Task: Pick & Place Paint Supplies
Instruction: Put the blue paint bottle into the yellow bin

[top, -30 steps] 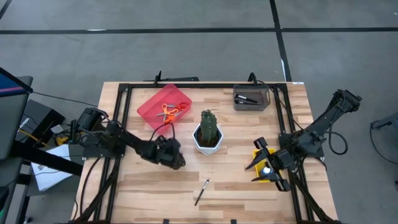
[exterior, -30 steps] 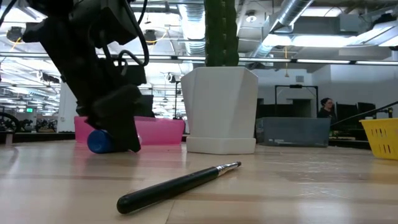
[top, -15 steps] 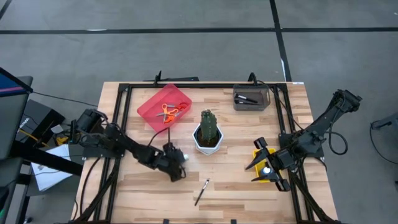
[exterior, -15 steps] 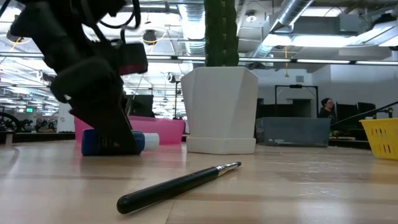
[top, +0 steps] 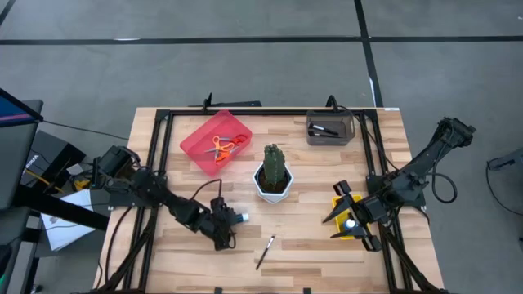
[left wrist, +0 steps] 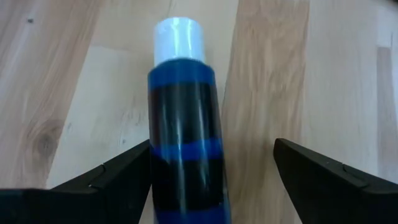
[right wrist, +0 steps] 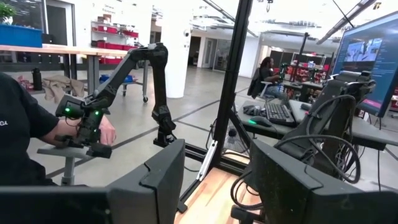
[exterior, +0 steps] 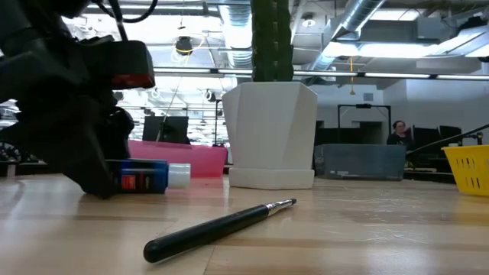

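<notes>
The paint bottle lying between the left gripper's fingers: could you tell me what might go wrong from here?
The paint bottle lies on its side between the open left gripper, nearer one finger; closing may roll or push it away. The paintbrush lies loose close by and could be knocked.

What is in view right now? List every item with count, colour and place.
paint bottle: one, blue with white cap, lying on the table between the left fingers
paintbrush: one, dark, on the table in front of the cactus
scissors: two, one orange-handled and one red-handled, in the red tray
red tray: one, back left
cactus: one, green, white pot, centre
grey bin: one, back right, dark items inside
yellow bin: one, right edge
left gripper: open, straddling the bottle
right gripper: open, above the yellow bin
</notes>
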You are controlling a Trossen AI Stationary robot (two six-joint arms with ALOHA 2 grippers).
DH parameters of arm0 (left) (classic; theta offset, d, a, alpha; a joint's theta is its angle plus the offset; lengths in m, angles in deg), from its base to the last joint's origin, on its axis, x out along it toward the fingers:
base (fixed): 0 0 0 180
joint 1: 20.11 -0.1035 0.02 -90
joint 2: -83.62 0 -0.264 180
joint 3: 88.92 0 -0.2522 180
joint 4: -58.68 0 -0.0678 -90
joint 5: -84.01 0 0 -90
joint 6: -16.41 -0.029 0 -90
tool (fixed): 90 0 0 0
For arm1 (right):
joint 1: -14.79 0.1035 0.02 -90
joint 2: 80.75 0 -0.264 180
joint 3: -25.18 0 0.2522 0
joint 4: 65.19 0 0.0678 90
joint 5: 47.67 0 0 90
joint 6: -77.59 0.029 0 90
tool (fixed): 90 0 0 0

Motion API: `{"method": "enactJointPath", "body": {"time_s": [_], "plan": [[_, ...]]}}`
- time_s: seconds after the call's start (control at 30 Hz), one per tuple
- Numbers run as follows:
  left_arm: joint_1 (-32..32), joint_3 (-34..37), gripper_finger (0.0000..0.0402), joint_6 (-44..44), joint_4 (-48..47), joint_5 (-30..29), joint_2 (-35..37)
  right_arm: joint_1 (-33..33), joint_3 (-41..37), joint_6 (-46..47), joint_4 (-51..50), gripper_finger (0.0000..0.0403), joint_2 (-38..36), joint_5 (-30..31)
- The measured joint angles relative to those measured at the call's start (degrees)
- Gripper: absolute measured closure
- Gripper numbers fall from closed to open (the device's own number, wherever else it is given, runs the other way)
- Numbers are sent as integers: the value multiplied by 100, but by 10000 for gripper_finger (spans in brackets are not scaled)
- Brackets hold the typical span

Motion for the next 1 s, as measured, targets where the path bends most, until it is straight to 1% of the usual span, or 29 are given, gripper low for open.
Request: {"method": "enactJointPath", "body": {"time_s": [0.17,0.37,0.63,0.83,1.0], "plan": [[141,-17,82,382,-301,-54,9,0,0,0,-13,225,0,-12],[217,-20,82,543,-418,-83,13,1,0,0,-13,225,0,-12],[251,-7,85,839,-810,135,161,2,2,0,-37,225,0,-12],[252,21,117,1026,-990,286,421,15,5,2,-52,225,0,-11],[254,14,160,1045,-1001,19,564,35,7,2,-34,226,0,-10]]}}
